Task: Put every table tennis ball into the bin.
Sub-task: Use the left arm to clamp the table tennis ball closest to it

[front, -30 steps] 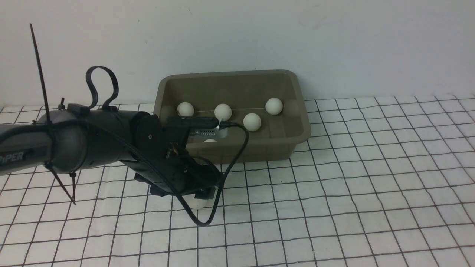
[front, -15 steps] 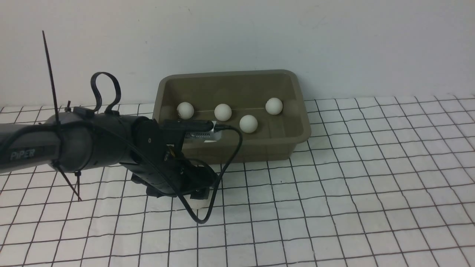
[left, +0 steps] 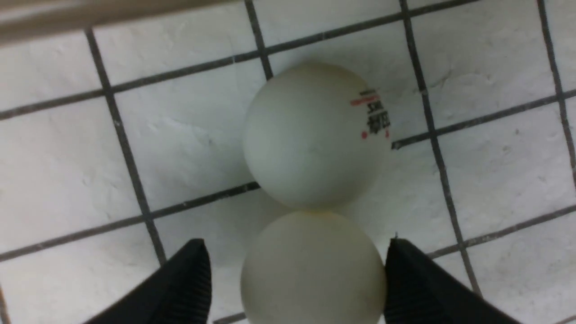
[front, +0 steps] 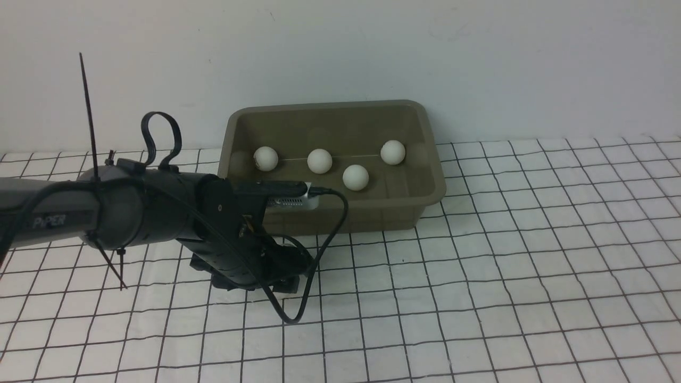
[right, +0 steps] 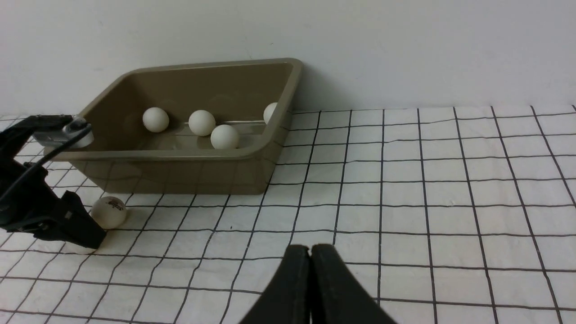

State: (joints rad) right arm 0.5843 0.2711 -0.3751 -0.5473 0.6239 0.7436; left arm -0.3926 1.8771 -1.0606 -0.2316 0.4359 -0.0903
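White matte plastic ball lies between the spread fingers of the left gripper, touching a logo-printed twin toward the olive-grey plastic bin at the far edge of the counter.

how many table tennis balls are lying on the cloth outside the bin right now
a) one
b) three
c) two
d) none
c: the left wrist view shows two on the grid cloth, touching each other, the plain ball between the open fingers of the left gripper and the printed ball just beyond it.
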